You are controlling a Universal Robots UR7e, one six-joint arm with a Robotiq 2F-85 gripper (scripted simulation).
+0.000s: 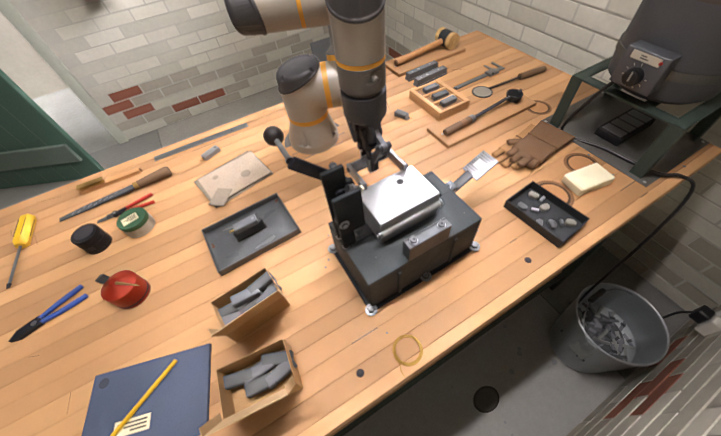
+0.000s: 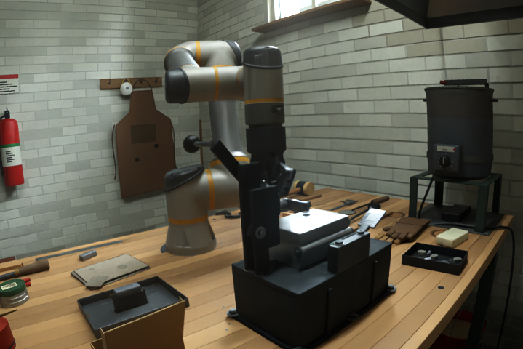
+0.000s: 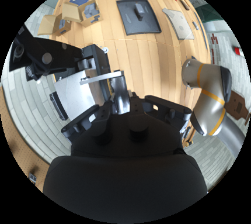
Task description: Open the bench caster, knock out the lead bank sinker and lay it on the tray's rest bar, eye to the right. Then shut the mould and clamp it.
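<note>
At the middle of the bench stands the bench caster (image 1: 406, 238), a dark block with a bright steel mould lid (image 1: 400, 198) lying nearly flat on top. My gripper (image 1: 373, 157) is closed around the lid's U-shaped handle (image 3: 118, 89) at the lid's far edge. The clamp lever (image 1: 297, 160), with a black ball knob (image 1: 272, 135), is swung up and away to the left. The dark tray (image 1: 250, 232) with its rest bar (image 1: 246, 226) lies left of the caster. The sinker is hidden from me.
The caster's upright clamp post (image 2: 255, 214) stands just left of my gripper. Two open cardboard boxes (image 1: 251, 303) of grey ingots sit nearer the front edge, a small parts tray (image 1: 546, 212) and a glove (image 1: 533, 146) lie to the right, and the melting pot (image 2: 459, 131) stands at the far right.
</note>
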